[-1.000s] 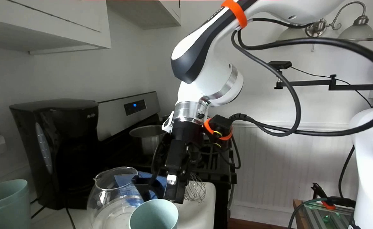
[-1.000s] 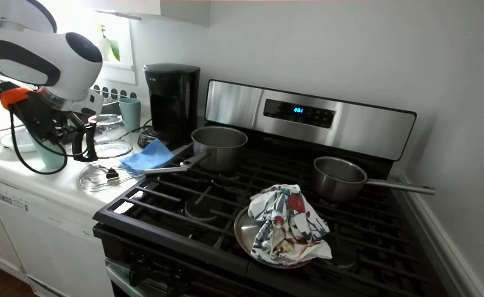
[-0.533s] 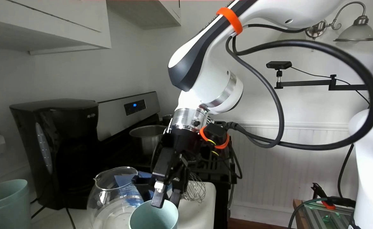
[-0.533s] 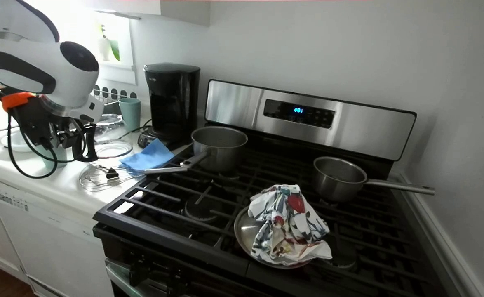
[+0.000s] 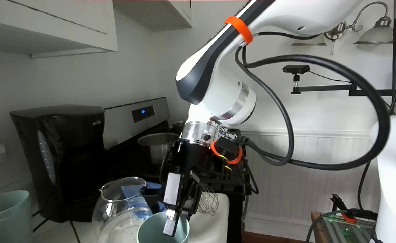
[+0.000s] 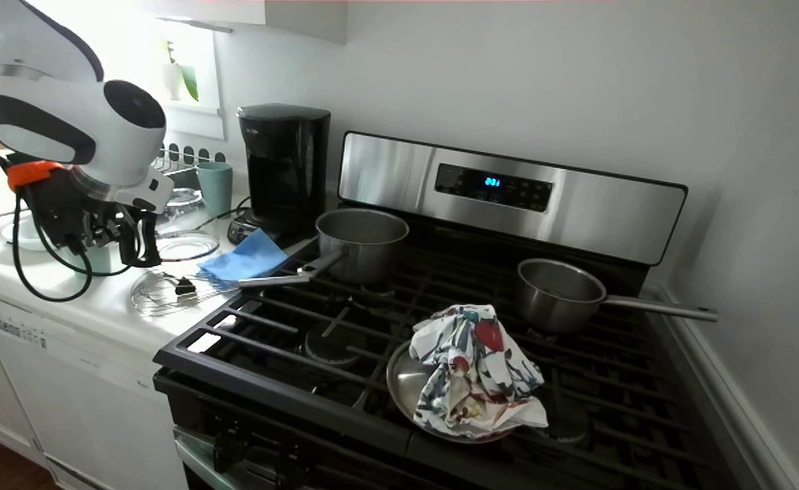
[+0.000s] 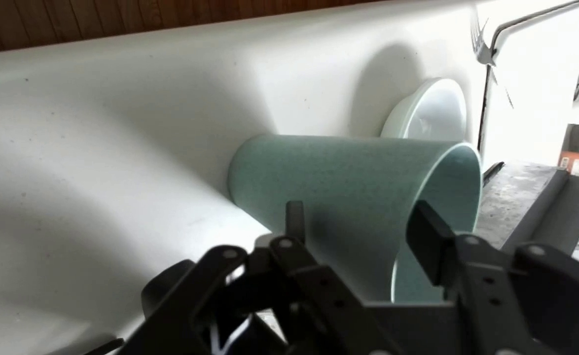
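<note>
Well — inside the teal cup (image 7: 329, 167) sits one of the parted jaws.

I have the gripper (image 7: 362, 224) at a pale green cup (image 7: 348, 162), fingers apart: from the wrist, one shows before the cup's mouth, the other before its outer side. Just past it a white bowl (image 7: 437, 111) sits on the white counter (image 7: 122, 98) (I spot a fork (image 7: 485, 55) farther along).

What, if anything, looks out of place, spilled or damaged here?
In an exterior view, a crumpled floral cloth lies over a round metal pan or lid on the stove, reaching past its rim. Fabric bunched on a stovetop looks odd. I see no spill or damage.
</note>
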{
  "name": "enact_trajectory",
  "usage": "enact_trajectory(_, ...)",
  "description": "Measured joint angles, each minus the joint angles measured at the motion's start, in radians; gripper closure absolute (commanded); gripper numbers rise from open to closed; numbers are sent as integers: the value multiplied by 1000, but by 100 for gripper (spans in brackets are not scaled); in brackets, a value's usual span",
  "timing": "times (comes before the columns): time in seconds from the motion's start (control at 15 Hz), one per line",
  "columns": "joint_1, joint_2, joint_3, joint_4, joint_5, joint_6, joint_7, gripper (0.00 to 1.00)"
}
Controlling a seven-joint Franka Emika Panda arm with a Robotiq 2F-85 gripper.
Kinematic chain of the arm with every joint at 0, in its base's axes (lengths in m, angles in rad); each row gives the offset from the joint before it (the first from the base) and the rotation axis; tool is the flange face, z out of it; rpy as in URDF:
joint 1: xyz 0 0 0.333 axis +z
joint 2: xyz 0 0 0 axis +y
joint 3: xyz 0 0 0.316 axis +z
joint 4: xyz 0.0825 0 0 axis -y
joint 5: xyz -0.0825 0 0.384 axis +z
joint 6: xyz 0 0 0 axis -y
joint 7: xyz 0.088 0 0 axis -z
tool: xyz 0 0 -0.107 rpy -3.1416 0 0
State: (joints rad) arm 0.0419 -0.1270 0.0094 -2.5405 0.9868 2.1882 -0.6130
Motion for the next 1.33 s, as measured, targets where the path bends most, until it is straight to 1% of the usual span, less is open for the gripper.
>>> enact_trajectory(0.2,0,9,0,2,0,12,6,95)
enact_trajectory(0.27,0,10,0,2,0,19,11,99)
enact_trajectory(0.33,-1,11,0,2,-1,27,17,100)
enact_trajectory(0.87,-1,10,0,2,-29,79,63,99)
enact_trajectory(1.07,-2,-3,0,2,-118,73,69,99)
enact_trajectory(1.33,-8,-52,-5,2,-314,13,96,99)
